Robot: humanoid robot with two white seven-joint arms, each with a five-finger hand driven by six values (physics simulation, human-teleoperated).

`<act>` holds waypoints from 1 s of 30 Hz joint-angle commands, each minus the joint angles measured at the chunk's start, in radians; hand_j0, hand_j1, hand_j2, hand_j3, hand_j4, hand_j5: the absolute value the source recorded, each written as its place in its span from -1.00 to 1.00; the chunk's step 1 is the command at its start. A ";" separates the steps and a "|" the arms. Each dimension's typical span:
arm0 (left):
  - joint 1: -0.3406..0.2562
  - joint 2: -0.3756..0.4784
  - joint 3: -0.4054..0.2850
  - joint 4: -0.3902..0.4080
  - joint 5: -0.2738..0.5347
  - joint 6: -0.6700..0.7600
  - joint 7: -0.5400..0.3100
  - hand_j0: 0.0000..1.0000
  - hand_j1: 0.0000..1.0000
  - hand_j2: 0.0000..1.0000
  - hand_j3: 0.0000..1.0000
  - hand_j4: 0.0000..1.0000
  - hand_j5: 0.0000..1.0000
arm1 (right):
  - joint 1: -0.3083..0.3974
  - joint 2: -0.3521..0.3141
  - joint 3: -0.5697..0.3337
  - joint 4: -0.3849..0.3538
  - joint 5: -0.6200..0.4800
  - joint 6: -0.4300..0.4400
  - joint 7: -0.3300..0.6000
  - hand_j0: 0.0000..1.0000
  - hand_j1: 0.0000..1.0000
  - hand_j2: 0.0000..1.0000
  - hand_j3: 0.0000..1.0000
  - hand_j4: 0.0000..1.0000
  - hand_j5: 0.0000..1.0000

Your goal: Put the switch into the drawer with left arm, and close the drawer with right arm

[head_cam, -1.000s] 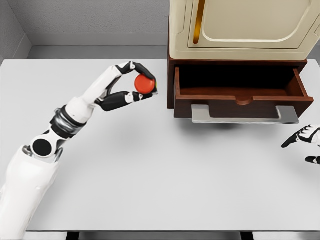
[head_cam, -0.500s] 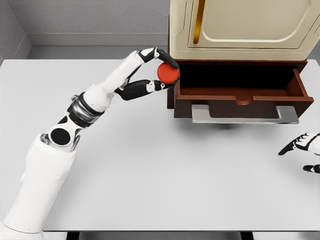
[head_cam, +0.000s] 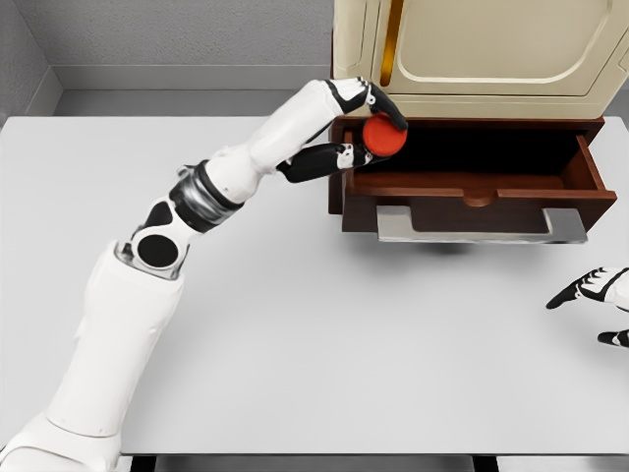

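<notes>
Two hands showing. Left hand pinching red switch between fingers and thumb, holding it over left end of open drawer, above its cavity, not resting inside. Drawer sticking out from cabinet base, handle facing front. Right hand hovering over table, right of drawer and nearer camera, fingers spread, holding nothing.

No readable text, labels, numbers or signs on any surface
</notes>
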 commanded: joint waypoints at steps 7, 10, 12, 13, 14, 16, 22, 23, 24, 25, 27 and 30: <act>-0.038 -0.051 -0.011 0.026 -0.118 0.002 0.001 -0.17 -0.17 -0.17 -0.17 -0.17 -0.17 | 0.000 -0.001 -0.012 0.004 -0.005 0.003 0.000 0.49 0.49 0.49 0.49 0.49 0.49; -0.052 -0.056 -0.013 0.044 -0.158 0.002 0.001 -0.17 -0.17 -0.17 -0.17 -0.17 -0.17 | 0.002 -0.001 -0.012 0.004 -0.004 0.003 0.000 0.48 0.48 0.48 0.48 0.48 0.48; -0.078 -0.056 -0.016 0.076 -0.177 0.002 0.001 -0.17 -0.17 -0.17 -0.17 -0.17 -0.17 | 0.002 -0.001 -0.015 0.004 -0.004 0.003 0.000 0.48 0.48 0.48 0.48 0.48 0.48; -0.083 -0.056 -0.016 0.085 -0.187 0.002 0.001 -0.17 -0.17 -0.17 -0.17 -0.17 -0.17 | 0.002 -0.001 -0.017 0.002 -0.004 0.003 0.000 0.49 0.49 0.49 0.49 0.49 0.49; -0.092 -0.056 -0.016 0.091 -0.201 0.002 0.001 -0.17 -0.17 -0.17 -0.17 -0.17 -0.17 | 0.002 -0.001 -0.017 -0.001 -0.004 0.003 0.000 0.49 0.49 0.49 0.49 0.49 0.49; -0.101 -0.056 -0.017 0.101 -0.215 0.002 0.001 -0.17 -0.17 -0.17 -0.17 -0.17 -0.17 | 0.002 -0.003 -0.035 -0.004 -0.005 0.003 0.000 0.49 0.49 0.49 0.49 0.49 0.49; -0.144 -0.056 -0.037 0.141 -0.244 0.002 0.002 -0.17 -0.17 -0.17 -0.17 -0.17 -0.17 | 0.063 0.017 -0.049 0.011 0.022 0.003 0.000 0.49 0.49 0.49 0.49 0.49 0.49; -0.150 -0.056 -0.048 0.142 -0.244 0.002 0.004 -0.17 -0.17 -0.17 -0.17 -0.17 -0.17 | 0.063 0.016 -0.052 0.005 0.022 0.003 0.000 0.49 0.49 0.49 0.49 0.49 0.49; -0.152 -0.056 -0.049 0.142 -0.246 0.002 0.004 -0.17 -0.17 -0.17 -0.17 -0.17 -0.17 | 0.063 0.017 -0.054 0.004 0.022 0.003 0.000 0.49 0.49 0.49 0.49 0.49 0.49; -0.152 -0.056 -0.051 0.142 -0.259 0.002 0.004 -0.17 -0.17 -0.17 -0.17 -0.17 -0.17 | 0.063 0.017 -0.054 0.004 0.022 0.003 0.000 0.49 0.49 0.49 0.49 0.49 0.49; -0.156 -0.056 -0.057 0.142 -0.276 0.002 0.006 -0.17 -0.17 -0.17 -0.17 -0.17 -0.17 | 0.063 0.016 -0.069 0.002 0.022 0.003 0.000 0.49 0.49 0.49 0.49 0.49 0.49; -0.160 -0.056 -0.059 0.142 -0.278 0.002 0.006 -0.17 -0.17 -0.17 -0.17 -0.17 -0.17 | 0.061 0.013 -0.107 -0.004 0.015 0.003 0.000 0.44 0.44 0.44 0.44 0.44 0.44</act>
